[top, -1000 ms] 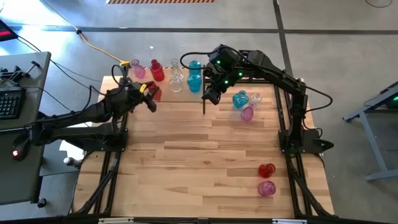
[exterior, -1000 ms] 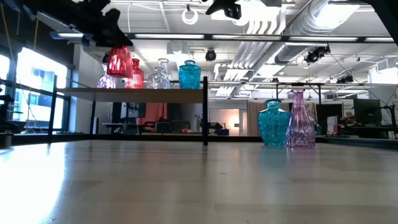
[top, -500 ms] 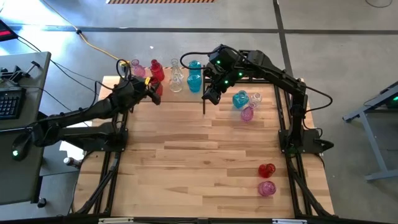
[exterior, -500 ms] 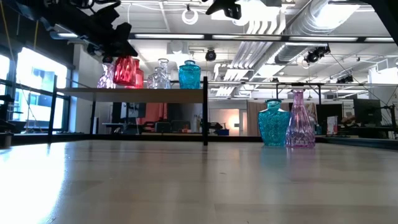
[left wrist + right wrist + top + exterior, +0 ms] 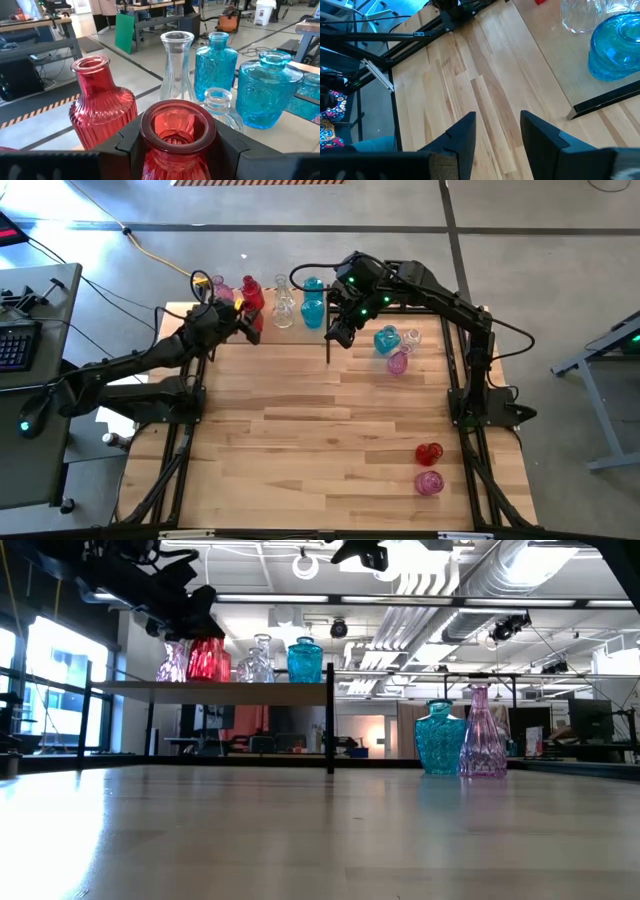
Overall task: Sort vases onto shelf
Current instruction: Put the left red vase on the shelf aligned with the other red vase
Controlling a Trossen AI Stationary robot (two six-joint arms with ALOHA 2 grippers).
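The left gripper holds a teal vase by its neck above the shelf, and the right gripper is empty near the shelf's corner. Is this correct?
Not quite. The vase in the left gripper is red, not teal; the left wrist view shows it between the fingers. The rest holds: it is over the shelf, and the right gripper is empty beside the shelf's corner.

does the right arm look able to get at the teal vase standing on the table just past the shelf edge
Probably yes. The right end effector hangs empty and open by the shelf corner, with the teal vase close beside it. The pink vase and a clear one crowd its far sides, but the near side looks free.
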